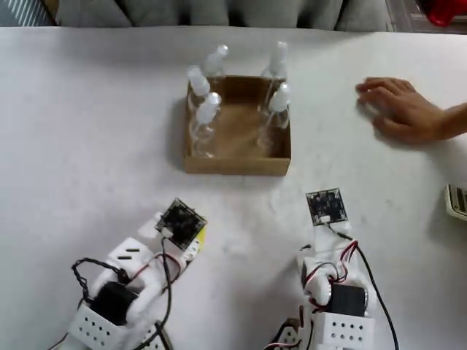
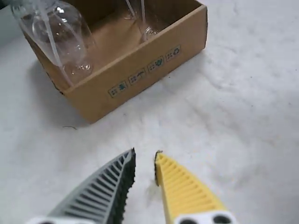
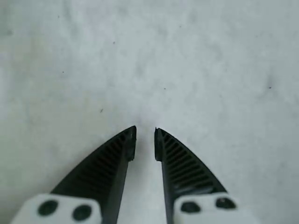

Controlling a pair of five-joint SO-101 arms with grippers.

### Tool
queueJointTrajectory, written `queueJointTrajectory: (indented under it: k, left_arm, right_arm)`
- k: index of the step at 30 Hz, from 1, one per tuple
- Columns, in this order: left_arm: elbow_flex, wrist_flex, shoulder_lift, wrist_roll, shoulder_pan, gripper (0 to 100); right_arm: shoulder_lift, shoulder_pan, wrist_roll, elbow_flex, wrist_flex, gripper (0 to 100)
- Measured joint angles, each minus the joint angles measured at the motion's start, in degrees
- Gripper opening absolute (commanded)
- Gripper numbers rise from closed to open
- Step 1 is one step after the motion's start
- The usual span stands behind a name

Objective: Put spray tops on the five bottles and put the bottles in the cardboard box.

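Note:
The cardboard box [image 1: 237, 162] stands open at mid table. Several clear bottles with white spray tops, such as one [image 1: 207, 109] and another [image 1: 278, 100], stand upright in it along its left and right sides. In the left wrist view the box [image 2: 140, 74] lies just ahead, with a clear bottle [image 2: 63, 35] in its near corner. My left gripper [image 2: 145, 153], one grey and one yellow finger, hangs slightly open and empty over the table short of the box. My right gripper [image 3: 145, 129] is slightly open with nothing in it, above bare tabletop. Both arms [image 1: 131, 284] [image 1: 332, 284] sit back at the near edge.
The white table [image 1: 87, 146] has free room on both sides of the box and between the box and the arms. A grey object [image 1: 457, 201] lies at the right edge. Something red [image 1: 444, 10] is at the far right corner.

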Motion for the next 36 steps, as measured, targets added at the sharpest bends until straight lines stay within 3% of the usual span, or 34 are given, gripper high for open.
queueJointTrajectory:
  k: [24,36]
  left_arm:
    - [0.00,20.31,0.00,0.00,-2.29,2]
    - [0.00,20.75,-0.09,0.00,-2.29,2]
  right_arm:
    - [0.00,0.35,0.00,0.00,0.00,3.1]
    - [0.00,0.35,0.00,0.00,0.00,3.1]
